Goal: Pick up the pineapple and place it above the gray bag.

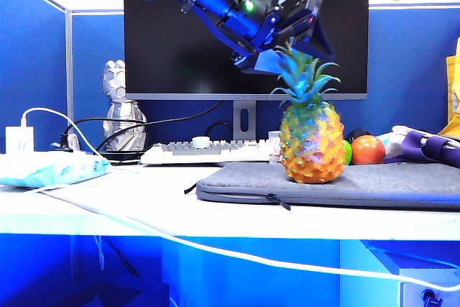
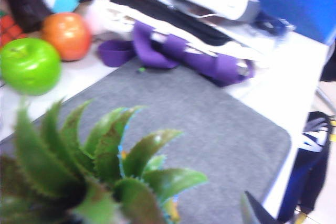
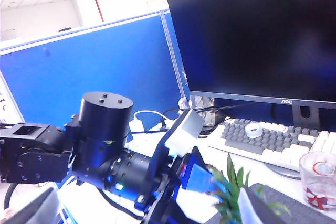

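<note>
Gray fabric carries the pineapple: it stands upright on the bag, near that bag's left end, crown up. The left gripper hangs just above the crown, fingers spread wide and empty, arm slanting down from upper left. The right gripper is moving, well apart, looking across at the left arm, fingers wide too. Judged from this, the placing looks done.
</note>
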`<action>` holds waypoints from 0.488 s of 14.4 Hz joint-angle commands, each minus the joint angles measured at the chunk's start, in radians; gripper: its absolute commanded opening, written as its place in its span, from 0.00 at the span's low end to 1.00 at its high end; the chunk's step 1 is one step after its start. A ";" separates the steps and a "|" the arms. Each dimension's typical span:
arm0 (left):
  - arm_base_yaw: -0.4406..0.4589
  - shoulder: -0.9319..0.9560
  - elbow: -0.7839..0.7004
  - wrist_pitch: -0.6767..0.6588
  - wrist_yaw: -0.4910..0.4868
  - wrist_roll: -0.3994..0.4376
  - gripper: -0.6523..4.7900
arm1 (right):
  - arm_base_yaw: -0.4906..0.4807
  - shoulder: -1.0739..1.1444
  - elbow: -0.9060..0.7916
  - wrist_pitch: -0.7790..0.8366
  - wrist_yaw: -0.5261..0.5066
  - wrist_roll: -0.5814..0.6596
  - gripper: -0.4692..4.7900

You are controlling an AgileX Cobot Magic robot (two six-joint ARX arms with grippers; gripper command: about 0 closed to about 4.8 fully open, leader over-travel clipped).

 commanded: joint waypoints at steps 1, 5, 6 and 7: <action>0.000 -0.001 0.000 0.002 -0.003 -0.001 1.00 | 0.000 0.000 0.005 -0.215 -0.004 -0.149 1.00; 0.000 0.000 -0.005 0.050 -0.003 -0.067 1.00 | 0.000 0.034 0.005 -0.430 0.058 -0.317 1.00; 0.000 0.001 -0.005 0.079 0.007 -0.094 1.00 | -0.002 0.034 0.005 -0.439 0.070 -0.322 1.00; 0.000 0.002 -0.005 0.120 0.008 -0.118 1.00 | -0.001 0.034 0.005 -0.438 0.069 -0.322 1.00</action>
